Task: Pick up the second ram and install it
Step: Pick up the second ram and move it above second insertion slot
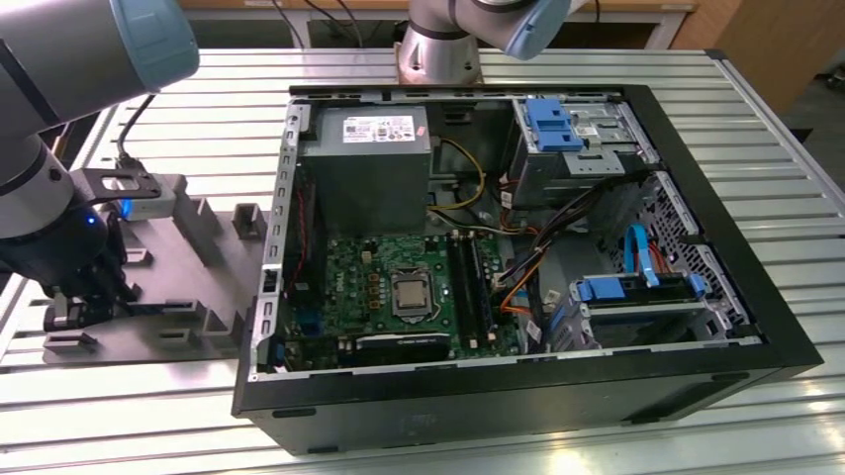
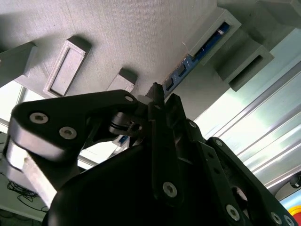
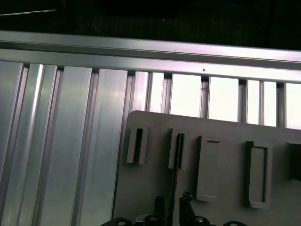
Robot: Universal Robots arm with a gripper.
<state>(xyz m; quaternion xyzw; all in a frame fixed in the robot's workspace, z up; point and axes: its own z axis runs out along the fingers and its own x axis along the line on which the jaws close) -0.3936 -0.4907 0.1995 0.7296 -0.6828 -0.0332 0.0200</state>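
Observation:
The second ram (image 3: 178,155) is a thin dark stick standing on edge in a slot of the grey fixture block (image 3: 221,132). In the second wrist view the ram (image 2: 197,52) shows as a blue-dark strip running along its slot to the black fingertips. My gripper (image 3: 173,205) straddles one end of the stick, and its jaws look slightly open around it (image 2: 164,96). In the exterior view the gripper (image 1: 82,297) is down on the fixture (image 1: 185,257) at that view's left, well apart from the open computer case (image 1: 528,396).
Inside the case lie the green motherboard with its long black slots (image 1: 470,287), a grey power supply (image 1: 363,163), blue drive brackets (image 1: 634,289) and loose cables. Grey posts (image 1: 245,220) rise from the fixture. Everything rests on a ribbed aluminium table (image 1: 793,228).

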